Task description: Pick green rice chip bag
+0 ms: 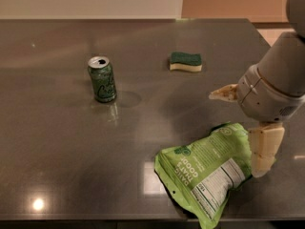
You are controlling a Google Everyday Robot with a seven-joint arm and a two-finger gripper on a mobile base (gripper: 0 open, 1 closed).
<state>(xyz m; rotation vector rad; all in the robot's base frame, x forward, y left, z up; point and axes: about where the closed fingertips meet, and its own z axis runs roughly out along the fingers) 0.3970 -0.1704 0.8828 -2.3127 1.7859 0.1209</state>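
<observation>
The green rice chip bag (202,173) is a large crinkly lime-green pouch with white lettering and a white label panel. It lies flat near the table's front edge, right of centre. My gripper (236,134) is at the right, just over the bag's upper right end. It is open wide: one cream finger (223,93) points left above the bag, the other finger (264,149) points down at the bag's right edge. It holds nothing.
A small green soda can (102,79) stands upright at the left middle of the dark table (71,151). A dark-green-and-yellow sponge (186,61) lies further back, at centre right. The table's right edge runs behind my arm.
</observation>
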